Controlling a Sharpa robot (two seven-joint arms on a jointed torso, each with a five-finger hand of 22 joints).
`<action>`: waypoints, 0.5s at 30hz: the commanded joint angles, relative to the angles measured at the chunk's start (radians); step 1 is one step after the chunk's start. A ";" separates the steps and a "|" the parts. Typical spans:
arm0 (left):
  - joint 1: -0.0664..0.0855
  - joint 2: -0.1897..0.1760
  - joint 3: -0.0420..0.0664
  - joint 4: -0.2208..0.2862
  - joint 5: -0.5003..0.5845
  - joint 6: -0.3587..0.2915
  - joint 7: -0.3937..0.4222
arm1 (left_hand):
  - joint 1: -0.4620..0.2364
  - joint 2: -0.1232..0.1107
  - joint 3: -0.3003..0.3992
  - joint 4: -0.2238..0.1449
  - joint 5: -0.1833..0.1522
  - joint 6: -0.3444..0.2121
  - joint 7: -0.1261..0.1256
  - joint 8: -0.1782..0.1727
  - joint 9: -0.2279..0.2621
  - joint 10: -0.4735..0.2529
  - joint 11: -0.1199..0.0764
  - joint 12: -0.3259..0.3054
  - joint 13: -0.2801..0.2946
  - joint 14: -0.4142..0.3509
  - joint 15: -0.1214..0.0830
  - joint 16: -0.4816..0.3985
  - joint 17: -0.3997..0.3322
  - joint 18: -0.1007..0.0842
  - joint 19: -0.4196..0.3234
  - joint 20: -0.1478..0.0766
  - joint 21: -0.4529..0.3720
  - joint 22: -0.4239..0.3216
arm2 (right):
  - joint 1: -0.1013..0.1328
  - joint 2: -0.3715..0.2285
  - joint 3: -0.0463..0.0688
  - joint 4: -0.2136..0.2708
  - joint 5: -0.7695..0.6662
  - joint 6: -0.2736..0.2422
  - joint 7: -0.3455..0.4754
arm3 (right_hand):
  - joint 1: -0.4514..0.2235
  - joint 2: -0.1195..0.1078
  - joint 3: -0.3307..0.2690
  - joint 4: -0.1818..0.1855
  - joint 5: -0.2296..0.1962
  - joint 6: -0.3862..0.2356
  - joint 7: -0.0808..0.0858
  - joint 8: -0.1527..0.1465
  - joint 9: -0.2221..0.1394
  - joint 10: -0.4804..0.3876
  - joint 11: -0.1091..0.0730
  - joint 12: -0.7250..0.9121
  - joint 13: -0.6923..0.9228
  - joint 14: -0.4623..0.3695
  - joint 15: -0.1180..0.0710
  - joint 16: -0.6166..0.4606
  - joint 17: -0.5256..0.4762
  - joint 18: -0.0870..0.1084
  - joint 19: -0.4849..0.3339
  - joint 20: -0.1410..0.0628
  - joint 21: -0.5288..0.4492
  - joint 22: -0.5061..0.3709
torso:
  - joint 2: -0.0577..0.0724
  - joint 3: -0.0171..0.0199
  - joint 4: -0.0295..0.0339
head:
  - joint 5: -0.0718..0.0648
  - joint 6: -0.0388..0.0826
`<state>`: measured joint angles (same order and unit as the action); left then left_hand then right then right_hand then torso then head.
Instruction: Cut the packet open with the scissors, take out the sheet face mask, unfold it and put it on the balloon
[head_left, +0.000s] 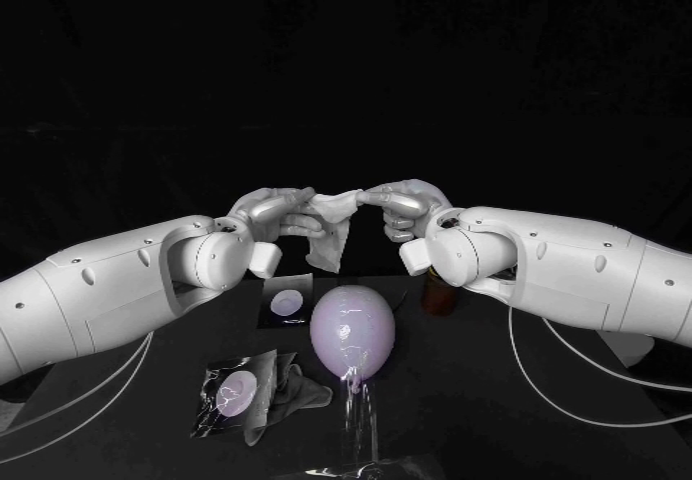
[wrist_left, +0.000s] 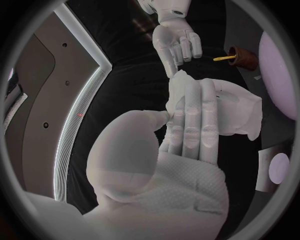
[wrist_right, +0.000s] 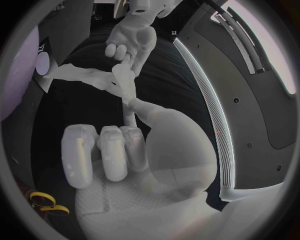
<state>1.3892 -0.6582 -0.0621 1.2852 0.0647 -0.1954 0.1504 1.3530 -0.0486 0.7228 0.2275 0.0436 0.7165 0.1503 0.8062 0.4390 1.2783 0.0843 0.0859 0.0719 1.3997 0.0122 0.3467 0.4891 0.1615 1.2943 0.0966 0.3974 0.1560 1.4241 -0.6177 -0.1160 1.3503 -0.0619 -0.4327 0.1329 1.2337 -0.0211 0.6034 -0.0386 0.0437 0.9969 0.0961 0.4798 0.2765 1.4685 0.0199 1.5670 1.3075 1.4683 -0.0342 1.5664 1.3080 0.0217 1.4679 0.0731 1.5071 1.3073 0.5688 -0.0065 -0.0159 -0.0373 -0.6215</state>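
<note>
The left hand (head_left: 278, 214) and the right hand (head_left: 405, 207) are both raised above the black table (head_left: 476, 400), close to each other, and they hold the white sheet mask (head_left: 335, 228) between them. The left hand grips one upper corner of the mask, with its fingers (wrist_left: 194, 117) laid straight and together against the sheet and the thumb closed toward them. The right hand pinches the other upper corner between its thumb and one finger, and its other fingers (wrist_right: 106, 152) are curled in. The mask hangs down from the two hands, crumpled and not spread flat.

Under the hands the pale purple balloon (head_left: 353, 330) lies on the table, apart from the mask. The packet (head_left: 234, 395) lies on the table near the balloon's lower end, on the robot's left side, and it looks crumpled. A small dark card with a pale oval (head_left: 289, 303) lies just beside the balloon's upper end. On the robot's right side of the balloon stands a brown holder (head_left: 437, 296). The yellow handles of the scissors (wrist_right: 44, 202) are seen in the right wrist view.
</note>
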 joint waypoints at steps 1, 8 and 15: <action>0.011 0.002 0.002 -0.003 -0.013 -0.009 -0.038 | 0.003 -0.004 0.004 -0.007 0.007 0.007 -0.002 -0.003 -0.004 0.006 -0.006 -0.010 -0.001 0.029 -0.008 0.057 0.038 0.020 0.024 -0.007 0.037 0.022 | 0.003 0.006 0.001 -0.022 -0.047 0.014 -0.053 | -0.005 0.003 0.008 -0.002 0.005 0.005 -0.012 0.025 0.082 0.102 -0.007 0.004 0.263 0.103 -0.007 0.004 0.263 -0.002 0.058 -0.005 -0.007 0.237 | 0.000 0.0007 -0.0002 | 0.003 -0.001; 0.020 0.003 0.002 -0.012 -0.038 -0.015 -0.102 | -0.006 -0.010 0.013 -0.006 0.006 0.008 -0.008 0.001 -0.011 0.021 -0.012 -0.013 0.002 0.011 -0.018 0.220 0.147 0.016 0.011 -0.020 0.141 0.093 | 0.007 0.011 0.001 -0.038 -0.051 0.012 -0.056 | -0.007 0.003 0.010 -0.003 0.005 0.005 -0.013 0.026 0.083 0.102 -0.008 0.004 0.263 0.103 -0.008 0.004 0.263 -0.002 0.056 -0.005 -0.010 0.236 | 0.001 0.0013 -0.0015 | 0.004 0.002; 0.022 0.012 0.001 -0.022 -0.045 -0.013 -0.131 | -0.009 -0.014 0.015 -0.005 0.006 -0.002 -0.004 0.000 -0.016 0.009 -0.008 -0.020 0.000 -0.014 -0.016 0.290 0.181 0.015 -0.019 -0.019 0.199 0.137 | 0.009 0.018 0.001 -0.038 -0.051 0.013 -0.057 | -0.010 0.003 0.013 -0.006 0.005 0.004 -0.013 0.028 0.086 0.102 -0.008 0.004 0.263 0.103 -0.008 0.004 0.263 -0.001 0.056 -0.005 -0.010 0.236 | 0.001 0.0008 -0.0002 | 0.008 0.006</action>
<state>1.4086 -0.6486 -0.0621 1.2638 0.0337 -0.2043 0.0537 1.3437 -0.0578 0.7330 0.2235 0.0497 0.7205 0.1460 0.8032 0.4242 1.2950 0.0741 0.0696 0.0731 1.3916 -0.0049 0.6319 0.6681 0.1622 1.2819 0.0758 0.5922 0.2901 1.4322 -0.6013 -0.1162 1.3122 -0.0980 -0.4326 0.0815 1.2233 -0.0315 0.6115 -0.0468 0.0466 0.9967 0.0959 0.4866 0.2765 1.4648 0.0163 1.5673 1.3081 1.4680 -0.0339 1.5673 1.3075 0.0217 1.4676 0.0731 1.5024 1.3079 0.5695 -0.0054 -0.0170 -0.0303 -0.6167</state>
